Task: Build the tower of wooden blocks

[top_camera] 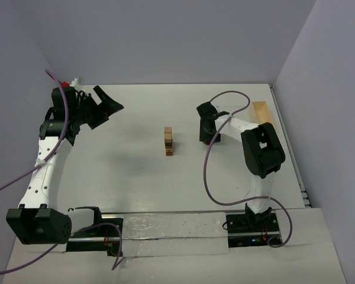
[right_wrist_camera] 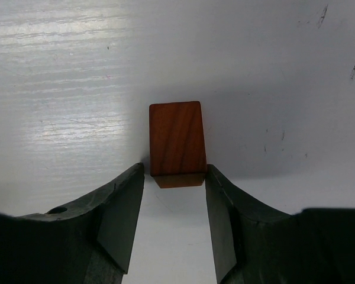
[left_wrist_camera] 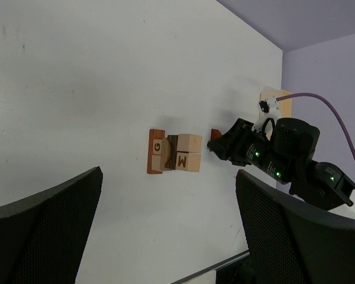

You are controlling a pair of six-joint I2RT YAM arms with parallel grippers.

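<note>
pale wooden box: contents hidden from us
right gripper: low, straddles reddish wooden block, grip unclear
left gripper: raised, spread wide

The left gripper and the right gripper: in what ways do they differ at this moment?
The left gripper is wide open with nothing between its fingers; the right gripper is narrower, its fingers on both sides of a red-brown block, though a firm grip cannot be confirmed. The left gripper hangs above the table at its far left; the right gripper is low, right of the block stack. Both are black, with two fingers.
</note>
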